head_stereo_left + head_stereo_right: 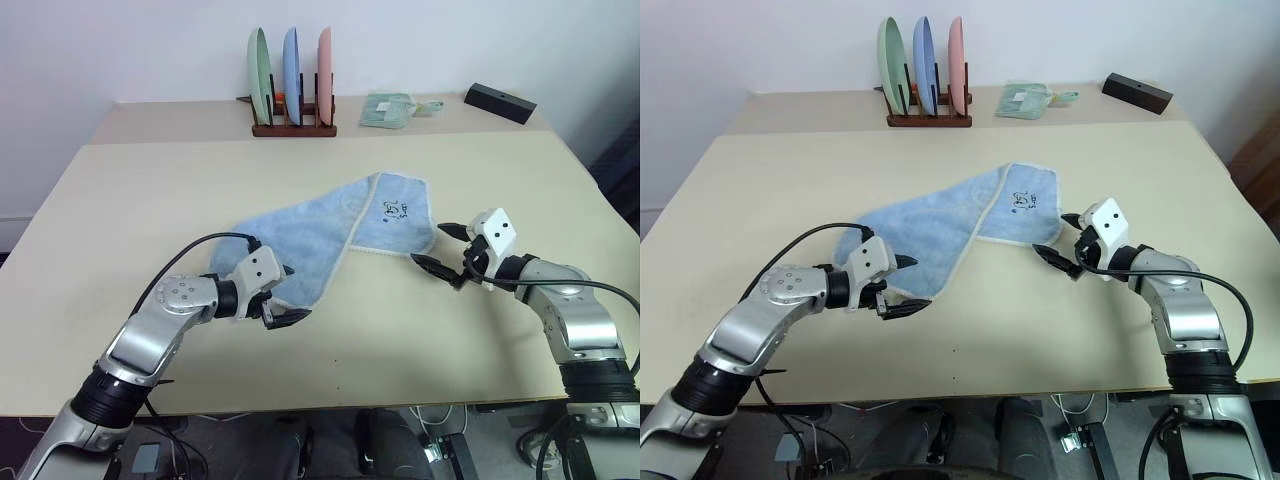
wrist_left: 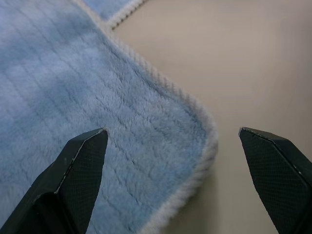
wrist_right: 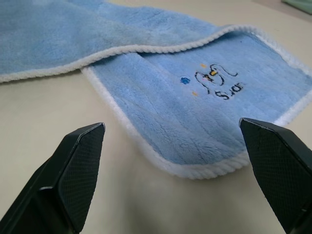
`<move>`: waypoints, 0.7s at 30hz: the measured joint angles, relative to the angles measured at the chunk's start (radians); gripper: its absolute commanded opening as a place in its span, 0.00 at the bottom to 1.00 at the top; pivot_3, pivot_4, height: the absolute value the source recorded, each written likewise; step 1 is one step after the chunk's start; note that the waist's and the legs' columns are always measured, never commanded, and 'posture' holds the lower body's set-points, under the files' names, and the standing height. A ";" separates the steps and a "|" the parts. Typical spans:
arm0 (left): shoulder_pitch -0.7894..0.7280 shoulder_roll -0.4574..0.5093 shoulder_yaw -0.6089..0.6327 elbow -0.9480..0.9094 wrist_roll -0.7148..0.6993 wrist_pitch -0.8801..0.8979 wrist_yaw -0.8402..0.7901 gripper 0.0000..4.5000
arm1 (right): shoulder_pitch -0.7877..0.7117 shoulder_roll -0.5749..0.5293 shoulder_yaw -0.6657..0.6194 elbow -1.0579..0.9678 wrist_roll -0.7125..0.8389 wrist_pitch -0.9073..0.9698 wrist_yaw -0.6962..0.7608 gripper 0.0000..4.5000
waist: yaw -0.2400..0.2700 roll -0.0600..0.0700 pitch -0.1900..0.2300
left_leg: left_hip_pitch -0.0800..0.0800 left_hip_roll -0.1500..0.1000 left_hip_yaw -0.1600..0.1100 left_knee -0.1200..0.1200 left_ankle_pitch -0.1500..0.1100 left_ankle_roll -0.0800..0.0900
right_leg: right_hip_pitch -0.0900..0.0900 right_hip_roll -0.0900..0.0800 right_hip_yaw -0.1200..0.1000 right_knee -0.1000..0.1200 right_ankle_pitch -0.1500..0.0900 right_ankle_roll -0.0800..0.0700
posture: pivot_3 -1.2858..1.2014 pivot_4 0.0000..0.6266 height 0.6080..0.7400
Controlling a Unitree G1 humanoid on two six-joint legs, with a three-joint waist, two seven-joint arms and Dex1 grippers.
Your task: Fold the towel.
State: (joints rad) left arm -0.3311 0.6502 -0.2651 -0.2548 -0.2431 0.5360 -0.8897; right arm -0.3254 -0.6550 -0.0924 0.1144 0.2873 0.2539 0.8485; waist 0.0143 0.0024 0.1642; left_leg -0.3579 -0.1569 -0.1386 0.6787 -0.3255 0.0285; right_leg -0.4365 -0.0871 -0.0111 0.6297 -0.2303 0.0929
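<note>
The light blue towel (image 1: 335, 235) lies partly folded across the middle of the table, whitish trim along its edges and a small dark embroidered mark (image 1: 397, 210) near its right corner. My left gripper (image 1: 283, 295) is open just above the towel's near left corner (image 2: 195, 146), one finger over the terry, the other over bare table. At the towel's right end my right gripper (image 1: 440, 248) is open too, facing the trimmed corner (image 3: 204, 168) with a short gap between. Nothing sits between either pair of fingers.
The beige table (image 1: 400, 340) has a wooden rack (image 1: 293, 127) with three upright plates at the back. A small mint-green folded cloth (image 1: 388, 108) and a black box (image 1: 499, 102) lie at the back right. Bare tabletop runs along the front edge.
</note>
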 measured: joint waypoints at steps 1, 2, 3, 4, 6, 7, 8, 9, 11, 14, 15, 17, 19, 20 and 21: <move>-0.003 -0.002 -0.006 0.004 0.003 0.007 -0.003 0.97 | 0.005 0.000 0.000 0.000 0.000 -0.001 -0.001 1.00 | 0.000 0.000 0.000 | 0.000 0.000 0.000 0.000 0.000 0.000 | 0.000 0.000 0.000 0.000 0.000 0.000 | 0.52 0.24 1.00; -0.010 -0.006 -0.020 0.011 0.008 0.013 -0.005 0.97 | 0.013 0.002 -0.001 0.000 0.000 -0.001 -0.005 1.00 | 0.000 0.000 0.000 | 0.000 0.000 0.000 0.000 0.000 0.000 | 0.000 0.000 0.000 0.000 0.000 0.000 | 0.52 0.24 1.00; -0.018 -0.016 -0.033 0.018 0.015 0.023 -0.004 0.97 | 0.021 0.004 -0.001 -0.001 0.000 -0.001 -0.009 1.00 | 0.000 0.000 0.000 | 0.000 0.000 0.000 0.000 0.000 0.000 | 0.000 0.000 0.000 0.000 0.000 0.000 | 0.52 0.24 1.00; -0.024 -0.028 -0.042 0.023 0.019 0.028 -0.001 0.97 | 0.028 0.007 -0.001 -0.002 0.000 -0.001 -0.012 1.00 | 0.001 0.000 0.000 | 0.000 0.000 0.000 0.000 0.000 0.000 | 0.000 0.000 0.000 0.000 0.000 0.000 | 0.52 0.24 1.00; -0.042 -0.055 -0.072 0.035 0.044 0.045 0.018 0.97 | 0.039 0.009 -0.001 -0.006 0.000 -0.002 -0.021 1.00 | 0.003 0.000 0.000 | 0.000 0.000 0.000 0.001 0.000 0.000 | 0.000 0.000 0.000 0.000 0.000 0.000 | 0.52 0.24 1.00; -0.047 -0.068 -0.078 0.038 0.053 0.050 0.028 0.97 | 0.043 0.009 -0.001 -0.009 0.000 -0.002 -0.024 1.00 | 0.002 0.000 0.000 | 0.000 0.000 0.000 0.001 0.000 0.000 | 0.000 0.000 0.000 0.000 0.000 0.000 | 0.52 0.24 1.00; -0.054 -0.076 -0.081 0.038 0.061 0.063 0.042 0.97 | 0.046 0.009 -0.001 -0.014 0.000 -0.002 -0.028 1.00 | 0.001 0.000 0.000 | 0.000 0.000 0.000 0.001 0.000 0.000 | 0.000 0.000 0.000 0.000 0.000 0.000 | 0.52 0.24 1.00; -0.063 -0.084 -0.084 0.038 0.072 0.077 0.057 0.97 | 0.047 0.010 -0.001 -0.018 0.000 -0.002 -0.032 1.00 | 0.001 0.000 0.000 | 0.000 0.000 0.000 0.001 0.000 0.000 | 0.000 0.000 0.000 0.000 0.000 0.000 | 0.52 0.24 1.00; -0.069 -0.094 -0.085 0.038 0.087 0.095 0.081 0.85 | 0.049 0.010 -0.001 -0.027 0.000 -0.002 -0.039 1.00 | 0.001 0.000 0.000 | 0.000 0.000 0.000 0.001 0.000 0.000 | 0.000 0.000 0.000 0.001 0.000 0.000 | 0.52 0.24 1.00; -0.067 -0.099 -0.088 0.034 0.098 0.102 0.097 0.56 | 0.051 0.010 -0.001 -0.034 0.000 -0.002 -0.047 1.00 | 0.001 0.000 0.000 | 0.000 0.000 0.000 0.001 0.000 0.000 | 0.000 0.000 0.000 0.001 0.000 0.000 | 0.52 0.24 1.00; -0.064 -0.099 -0.089 0.029 0.101 0.102 0.100 0.45 | 0.052 0.010 -0.001 -0.035 0.000 -0.002 -0.049 1.00 | 0.001 0.000 0.000 | 0.001 0.000 0.000 0.001 0.000 0.000 | 0.000 0.000 0.000 0.001 0.000 0.000 | 0.52 0.24 1.00; -0.052 -0.099 -0.087 0.018 0.102 0.099 0.107 0.22 | 0.052 0.011 -0.001 -0.038 0.001 -0.001 -0.053 1.00 | 0.000 0.000 0.000 | 0.001 0.000 0.000 0.001 0.000 0.000 | 0.000 0.000 0.000 0.001 0.000 0.000 | 0.52 0.24 1.00; -0.039 -0.099 -0.075 0.018 0.104 0.085 0.117 0.01 | 0.051 0.012 -0.001 -0.040 0.001 -0.001 -0.057 1.00 | 0.000 0.000 0.000 | 0.001 0.000 0.000 0.001 0.000 0.000 | 0.000 0.000 0.000 0.001 0.000 0.000 | 0.52 0.24 1.00; -0.034 -0.096 -0.070 0.018 0.104 0.073 0.121 0.01 | 0.051 0.012 -0.001 -0.040 0.000 -0.001 -0.057 1.00 | 0.000 0.000 0.000 | 0.001 0.000 0.000 0.001 0.000 0.000 | 0.000 0.000 0.000 0.001 0.000 0.000 | 0.52 0.24 1.00; -0.033 -0.094 -0.069 0.020 0.105 0.064 0.123 0.01 | 0.051 0.012 -0.001 -0.040 0.000 -0.001 -0.057 1.00 | 0.001 0.000 0.000 | 0.001 0.000 0.000 0.001 0.000 0.000 | 0.000 0.000 0.000 0.001 0.000 0.000 | 0.52 0.24 1.00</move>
State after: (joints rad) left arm -0.3640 0.5561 -0.3342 -0.2350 -0.1380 0.6003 -0.7663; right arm -0.2742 -0.6425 -0.0935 0.0747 0.2878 0.2525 0.7911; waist 0.0149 0.0023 0.1642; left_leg -0.3573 -0.1569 -0.1386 0.6793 -0.3254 0.0285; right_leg -0.4361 -0.0870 -0.0108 0.6303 -0.2302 0.0930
